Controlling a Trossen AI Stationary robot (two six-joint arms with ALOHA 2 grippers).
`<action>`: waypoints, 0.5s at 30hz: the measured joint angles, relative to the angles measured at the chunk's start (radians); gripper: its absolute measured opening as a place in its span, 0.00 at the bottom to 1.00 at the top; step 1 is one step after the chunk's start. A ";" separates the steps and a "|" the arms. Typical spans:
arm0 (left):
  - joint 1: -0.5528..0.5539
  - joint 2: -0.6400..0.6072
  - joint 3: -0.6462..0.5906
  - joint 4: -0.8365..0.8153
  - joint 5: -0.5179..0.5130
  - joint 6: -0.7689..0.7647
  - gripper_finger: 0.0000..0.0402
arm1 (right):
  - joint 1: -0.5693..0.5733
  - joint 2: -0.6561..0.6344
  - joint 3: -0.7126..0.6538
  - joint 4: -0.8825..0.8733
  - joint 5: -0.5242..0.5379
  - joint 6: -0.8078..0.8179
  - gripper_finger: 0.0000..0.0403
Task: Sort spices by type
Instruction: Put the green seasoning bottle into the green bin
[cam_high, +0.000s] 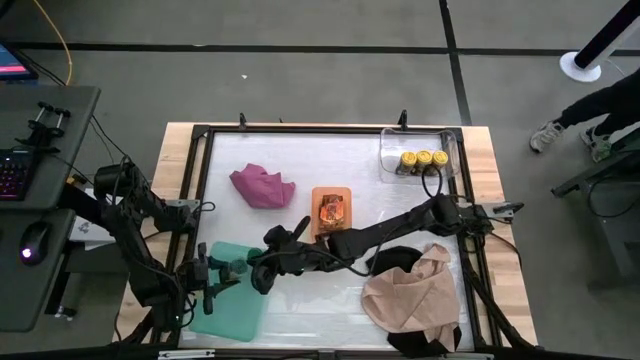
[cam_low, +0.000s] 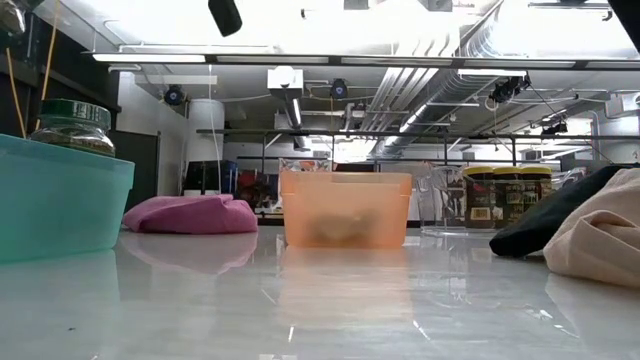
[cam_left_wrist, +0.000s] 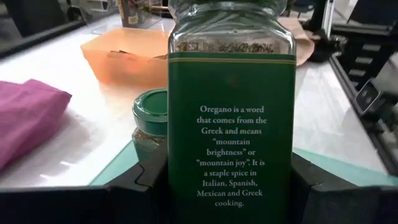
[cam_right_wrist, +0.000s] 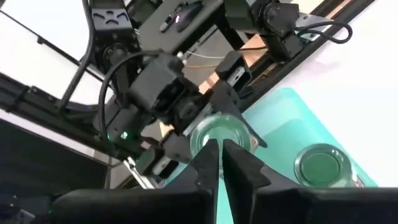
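Observation:
My left gripper (cam_high: 213, 277) is shut on a green-labelled oregano jar (cam_left_wrist: 231, 124) over the teal tray (cam_high: 228, 305) at the table's near left. A second green-lidded jar (cam_high: 238, 267) stands in that tray, also seen as the jar (cam_left_wrist: 150, 118) and the jar (cam_right_wrist: 323, 165). My right gripper (cam_right_wrist: 219, 152), shut and touching nothing, reaches across the table to a point just right of the held jar (cam_right_wrist: 217, 134). Yellow-lidded jars (cam_high: 422, 159) stand in a clear bin (cam_high: 388, 150). Orange-and-black packets (cam_high: 331, 210) lie in an orange tray (cam_high: 318, 195). My left gripper pinches the oregano jar's lower body (cam_left_wrist: 186, 186) between its two fingers (cam_left_wrist: 146, 190), one on each side of the label. The fingers come level from the table's left. The jar stands upright in the hold; whether its bottom touches the teal tray is hidden.
A magenta cloth (cam_high: 262, 186) lies left of the orange tray. A black cloth (cam_high: 395, 262) and a tan cloth (cam_high: 412, 295) lie at the near right under my right arm. A green-lidded jar (cam_low: 70, 122) shows above the teal tray's wall (cam_low: 60, 200). A person's legs (cam_high: 590, 115) stand beyond the table.

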 joint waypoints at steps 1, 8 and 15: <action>0.005 0.001 0.000 0.004 0.001 0.012 0.42 | -0.002 0.001 0.000 0.004 0.000 0.000 0.04; 0.017 0.001 0.000 0.015 0.004 0.021 0.42 | -0.006 0.001 0.000 -0.094 -0.023 -0.035 0.01; 0.042 0.001 0.000 0.034 0.005 0.036 0.42 | -0.006 0.002 0.000 -0.252 -0.049 -0.035 0.00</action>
